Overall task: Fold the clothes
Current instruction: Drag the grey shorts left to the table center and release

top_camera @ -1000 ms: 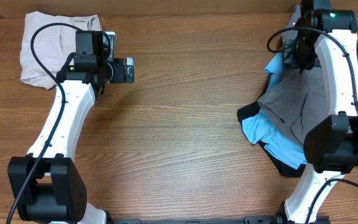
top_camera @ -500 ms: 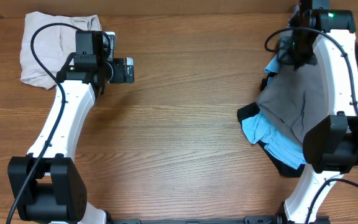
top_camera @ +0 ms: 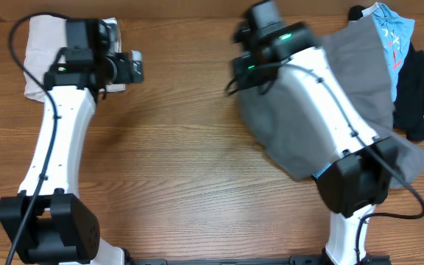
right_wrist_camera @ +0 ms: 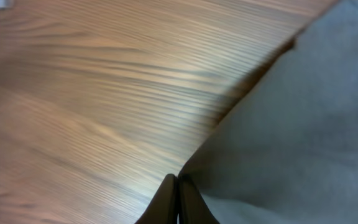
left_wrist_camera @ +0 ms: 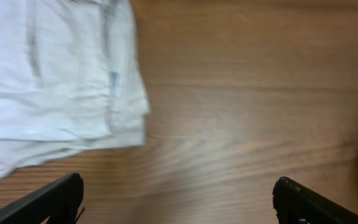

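Overhead camera shows the whole tabletop (top_camera: 175, 169), brown wood, with both arms on it. Only this view shows all the clothes at once. The grey shorts (top_camera: 363, 59) are the biggest piece. They lie spread from the upper right of the frame down to the middle. The right arm (top_camera: 330, 103) lies across them and hides a big part. At the top right a light-blue piece (top_camera: 389, 29) touches the grey shorts. A black piece (top_camera: 417, 88) lies just beside it at the right edge. In the upper left the beige shorts (top_camera: 35, 59) lie folded in a flat pile. The left arm (top_camera: 50, 147) reaches up to them, and the left claw (top_camera: 133, 68) is just to the right of the pile.

Left wrist camera shows what the overhead one cannot. The two fingers (left_wrist_camera: 48, 199) of the left claw are far apart, with nothing between them but bare wood. The beige shorts fill the upper left of that frame and look almost white, with a seam near their right edge.

Right wrist camera shows the right claw (right_wrist_camera: 177, 186) at the bottom middle. Its fingers are pressed tight together and pinch the edge of the grey shorts. The grey cloth fills the right side, smooth and plain, and wood fills the left. This view is a bit blurry. From overhead, the tips of the right claw are too hard to make out.
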